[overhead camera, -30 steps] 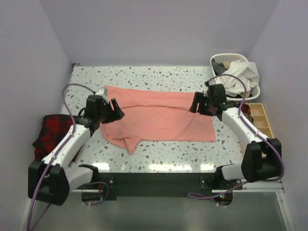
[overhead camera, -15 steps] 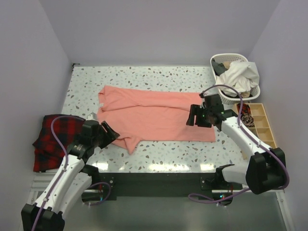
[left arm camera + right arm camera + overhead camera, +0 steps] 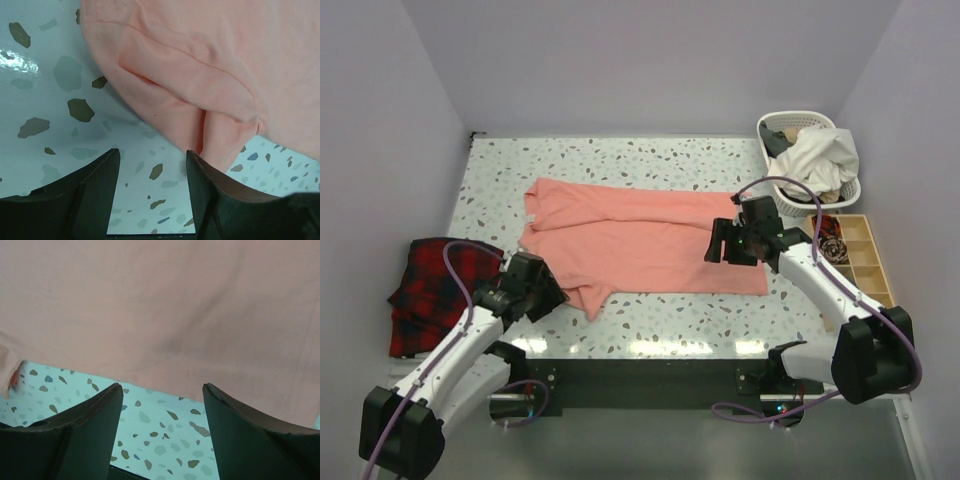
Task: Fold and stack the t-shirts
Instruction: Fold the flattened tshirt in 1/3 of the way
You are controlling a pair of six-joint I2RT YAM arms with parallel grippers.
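Top view: 1 salmon t-shirt [image 3: 640,235] lies spread but rumpled on the table [image 3: 670,320], not yet folded. The left gripper [image 3: 546,290] sits just off its near-left corner, and the right gripper [image 3: 718,243] hovers over its right part.

Left wrist view: jaws apart and empty, beside the shirt's bunched sleeve [image 3: 220,130].

Right wrist view: jaws apart and empty, above the shirt's near hem [image 3: 150,367] (flat cloth here).

Risk: pinching that bunched sleeve may catch only 1 layer, dragging the fold crooked.

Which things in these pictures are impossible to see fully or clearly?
Top view: basket contents, buried under white cloth.
Top view: divided tray contents, too small, partly behind right arm.
Top view: plaid cloth, partly covered by left arm.
Wrist views: t-shirt outline, cut by frame edges.
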